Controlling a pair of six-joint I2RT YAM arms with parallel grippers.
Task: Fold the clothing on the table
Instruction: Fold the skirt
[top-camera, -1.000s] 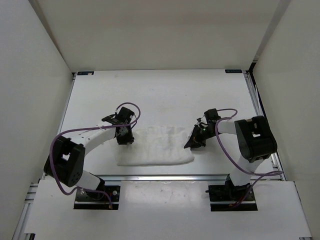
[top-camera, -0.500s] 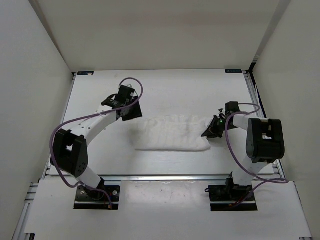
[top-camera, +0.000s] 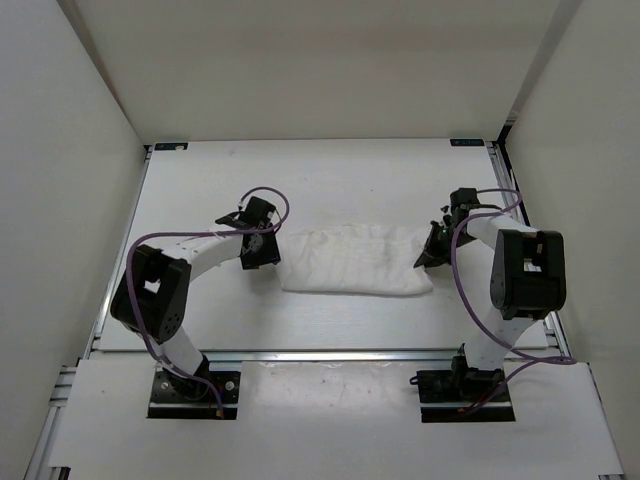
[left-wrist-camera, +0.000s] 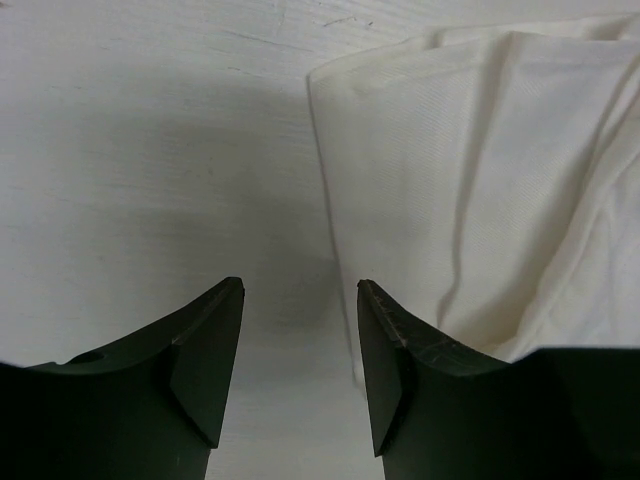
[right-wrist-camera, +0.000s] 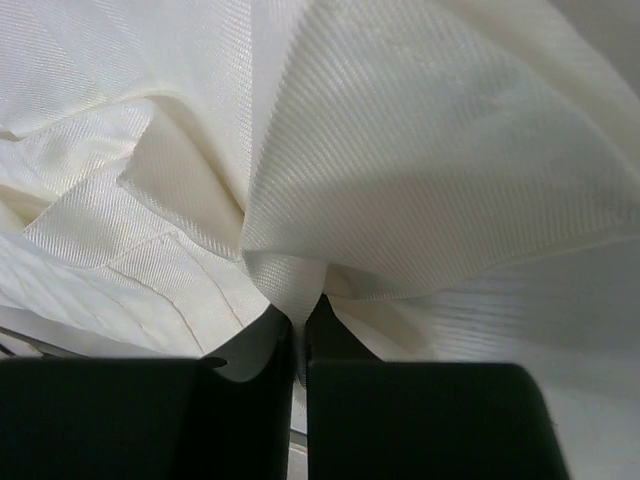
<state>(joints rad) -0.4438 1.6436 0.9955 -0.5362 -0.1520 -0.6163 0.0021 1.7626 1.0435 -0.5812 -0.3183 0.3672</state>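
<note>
1 clothing (top-camera: 355, 260) on 1 table (top-camera: 330, 175); l jaws wide (empty), r jaws tight on clothing edge

I see the left claw (left-wrist-camera: 300, 288) with its jaws spread apart; the two dark fingers (left-wrist-camera: 205, 350) rise from the bottom edge of the view. White table (left-wrist-camera: 130, 150) shows in the gap between them, darkened by a soft shadow. The clothing (left-wrist-camera: 480, 180) fills the upper right of the view, lying flat on the table with long shallow creases. Its left edge runs down from a corner at the top to the tip of the finger on the right side of the view. The fingers clamp no fabric.
</note>
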